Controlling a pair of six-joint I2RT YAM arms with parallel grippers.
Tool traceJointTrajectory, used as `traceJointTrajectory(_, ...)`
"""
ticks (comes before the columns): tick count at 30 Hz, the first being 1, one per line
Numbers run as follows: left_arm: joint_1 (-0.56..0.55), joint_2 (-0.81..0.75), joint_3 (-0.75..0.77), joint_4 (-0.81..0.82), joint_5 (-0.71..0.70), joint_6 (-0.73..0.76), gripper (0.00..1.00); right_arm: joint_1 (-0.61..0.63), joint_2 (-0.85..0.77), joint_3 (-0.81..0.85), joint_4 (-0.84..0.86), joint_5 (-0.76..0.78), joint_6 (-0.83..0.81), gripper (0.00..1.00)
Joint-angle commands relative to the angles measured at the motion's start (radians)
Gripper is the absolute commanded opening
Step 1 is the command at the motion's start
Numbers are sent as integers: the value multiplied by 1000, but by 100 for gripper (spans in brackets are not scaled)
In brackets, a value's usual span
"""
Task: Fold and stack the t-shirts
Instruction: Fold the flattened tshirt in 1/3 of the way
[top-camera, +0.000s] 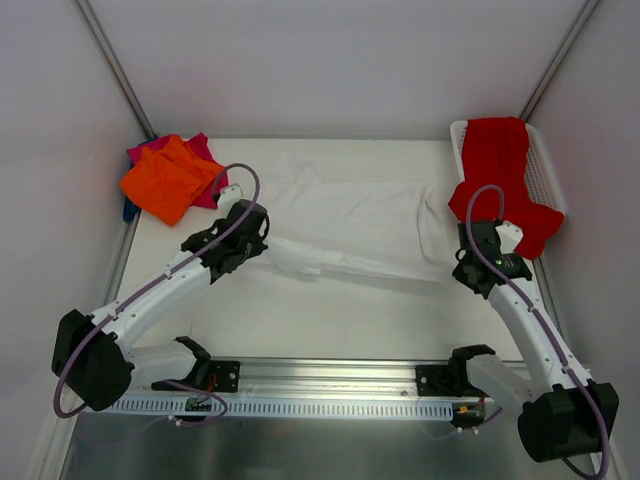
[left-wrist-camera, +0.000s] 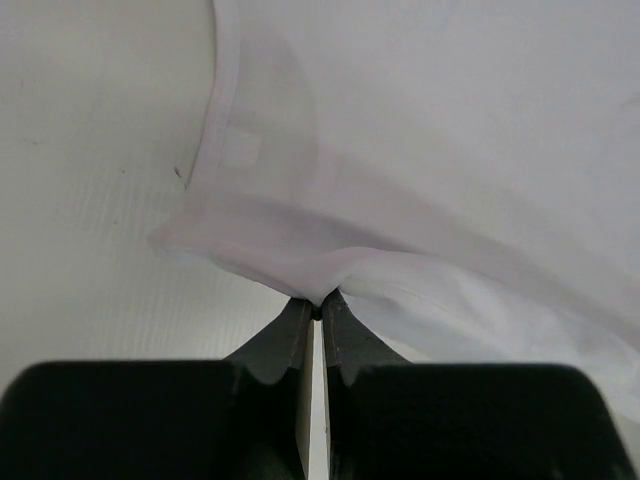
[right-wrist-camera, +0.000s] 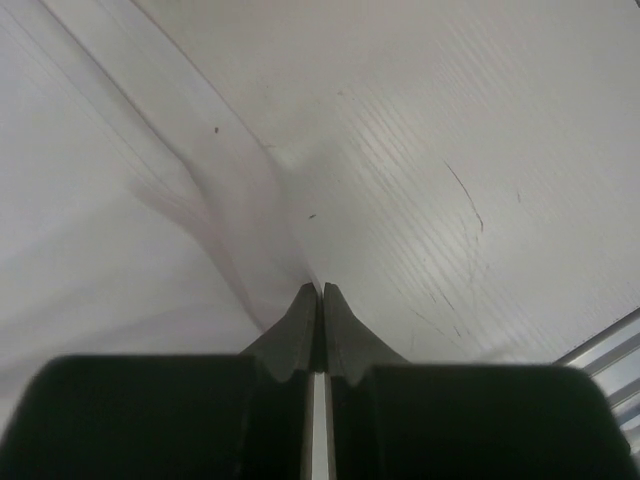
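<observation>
The white t-shirt (top-camera: 350, 222) lies spread across the middle of the table, partly bunched along its near edge. My left gripper (top-camera: 262, 240) is shut on its left part; in the left wrist view the fingertips pinch a fold of white cloth (left-wrist-camera: 318, 285). My right gripper (top-camera: 462, 258) is shut on the shirt's right edge; the right wrist view shows the cloth (right-wrist-camera: 120, 200) drawn taut into the closed tips (right-wrist-camera: 320, 290). The orange shirt (top-camera: 168, 180) lies on the magenta-pink one (top-camera: 205, 150) at the far left, with a bit of blue (top-camera: 129, 211) beneath. The red shirt (top-camera: 497, 165) hangs over the basket.
A white mesh basket (top-camera: 545, 175) stands at the far right corner under the red shirt. White walls with metal posts enclose the table. A metal rail (top-camera: 320, 385) runs along the near edge between the arm bases.
</observation>
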Motion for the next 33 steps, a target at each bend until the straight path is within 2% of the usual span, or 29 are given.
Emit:
traceJointTrajectory(1,33,45,86,7,24,66,0,-15,58,63,58,29,-45,1)
traceJointTrajectory(10,138,238,216,68,64,82,0,-19,287,158,168,13,-76,0)
traceJointTrajectory(16,193,393,318,70,98,88,0,-37,455,284,190,43,-99,0)
traceJointTrajectory(22,224,497,356,71,138,69,0,-59,599,345,215,55,-93,1)
traceJointTrajectory(23,224,509,359,70,133,68,0,-61,633,353,213,53,-93,5)
traceJointTrajectory(24,225,537,370,70,135,72,1,-65,645,359,215,49,-93,23)
traceJointTrajectory(25,234,552,377,70,136,74,12,-68,654,362,215,46,-91,51)
traceJointTrajectory(26,239,568,385,70,139,76,30,-74,662,362,215,37,-91,99)
traceJointTrajectory(27,242,595,396,70,147,70,73,-76,674,361,224,29,-97,99)
traceJointTrajectory(28,247,606,401,70,147,63,86,-80,676,359,228,26,-99,100)
traceJointTrajectory(29,248,617,405,70,147,57,95,-82,680,359,231,24,-99,100)
traceJointTrajectory(30,248,627,411,70,139,44,99,-82,685,360,230,26,-96,99)
traceJointTrajectory(33,248,631,448,68,118,40,99,-82,682,380,210,36,-93,99)
